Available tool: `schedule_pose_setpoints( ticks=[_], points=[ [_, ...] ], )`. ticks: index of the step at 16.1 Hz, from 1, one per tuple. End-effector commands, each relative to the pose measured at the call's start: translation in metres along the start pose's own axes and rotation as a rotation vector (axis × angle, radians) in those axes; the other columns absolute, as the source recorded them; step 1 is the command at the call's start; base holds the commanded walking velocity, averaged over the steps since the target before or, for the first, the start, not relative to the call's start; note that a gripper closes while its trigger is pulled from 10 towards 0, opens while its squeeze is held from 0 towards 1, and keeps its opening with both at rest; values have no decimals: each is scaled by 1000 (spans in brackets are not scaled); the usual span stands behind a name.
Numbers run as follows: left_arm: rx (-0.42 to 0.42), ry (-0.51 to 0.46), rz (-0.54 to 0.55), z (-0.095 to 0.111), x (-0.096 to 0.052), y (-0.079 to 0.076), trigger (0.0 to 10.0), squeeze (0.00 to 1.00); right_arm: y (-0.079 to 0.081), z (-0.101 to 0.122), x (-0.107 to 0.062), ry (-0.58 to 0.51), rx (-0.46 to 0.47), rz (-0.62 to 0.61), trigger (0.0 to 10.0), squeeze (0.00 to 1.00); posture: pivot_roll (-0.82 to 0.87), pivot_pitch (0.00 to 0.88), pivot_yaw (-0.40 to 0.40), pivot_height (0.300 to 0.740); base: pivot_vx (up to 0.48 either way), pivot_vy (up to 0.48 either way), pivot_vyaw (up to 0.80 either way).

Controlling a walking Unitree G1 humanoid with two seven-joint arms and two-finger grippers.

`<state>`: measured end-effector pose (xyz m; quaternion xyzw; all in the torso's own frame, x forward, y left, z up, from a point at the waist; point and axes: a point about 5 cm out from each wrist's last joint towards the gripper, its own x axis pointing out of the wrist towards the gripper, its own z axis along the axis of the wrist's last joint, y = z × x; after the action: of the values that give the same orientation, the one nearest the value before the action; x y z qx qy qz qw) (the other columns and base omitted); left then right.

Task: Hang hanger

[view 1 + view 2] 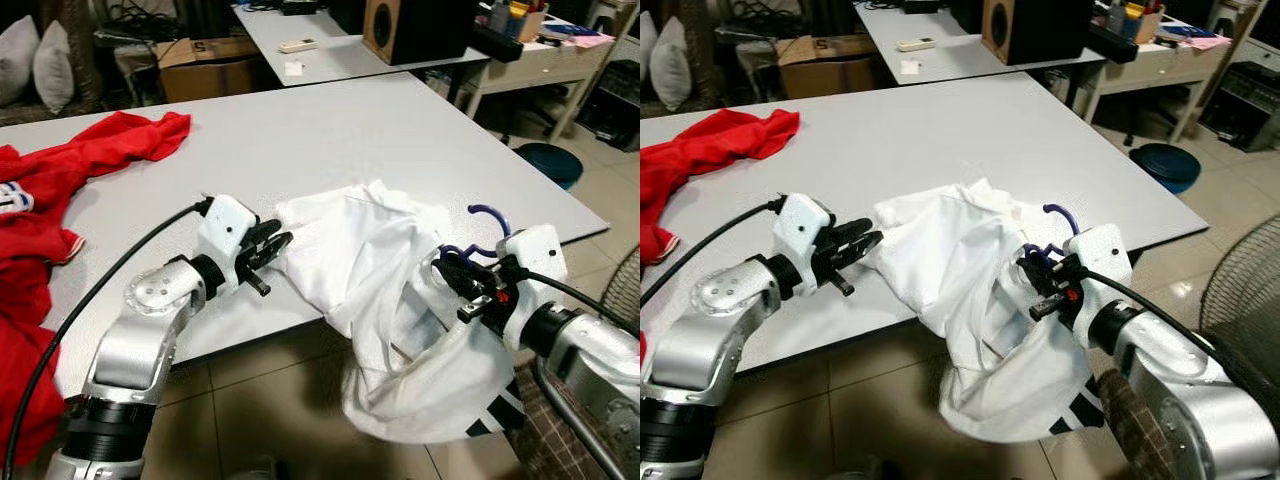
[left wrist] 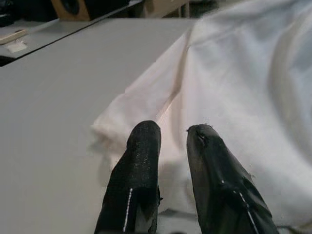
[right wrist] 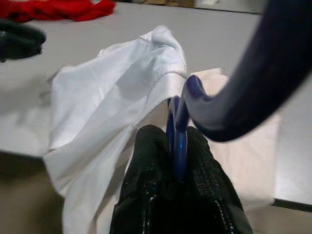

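Grey table [image 1: 330, 130]; right gripper [image 1: 462, 287] clamping blue hanger [image 3: 178, 131], left gripper [image 2: 173, 134] parted, seemingly touching white garment [image 1: 350, 250].

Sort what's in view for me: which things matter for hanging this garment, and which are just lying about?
Part of the job:
- blue hanger, clamped in the right claw
- white garment draped off the table edge
- left claw, open at the garment's edge

Lying about:
- red cloth
- speaker
- remote
- cardboard box
- fan
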<state>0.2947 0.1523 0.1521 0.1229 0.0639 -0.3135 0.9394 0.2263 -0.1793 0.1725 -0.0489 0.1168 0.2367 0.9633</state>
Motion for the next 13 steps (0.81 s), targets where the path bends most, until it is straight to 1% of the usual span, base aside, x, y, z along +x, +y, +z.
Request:
schedule_pose_setpoints(
  ticks=[1,4,13],
  points=[
    [15,20,16,-2,2,0,10000,0,-4,-1,0,-14,-8,-63,0,0,-13,0,17,740,-277,0,0],
    [16,15,12,0,4,-4,10000,0,-7,-5,1,-12,-9,-97,0,0,-14,0,13,740,-281,0,0],
    [21,16,19,0,6,-6,10000,0,-8,-6,4,-18,-24,-95,0,0,-12,0,10,740,-309,0,0]
  ],
)
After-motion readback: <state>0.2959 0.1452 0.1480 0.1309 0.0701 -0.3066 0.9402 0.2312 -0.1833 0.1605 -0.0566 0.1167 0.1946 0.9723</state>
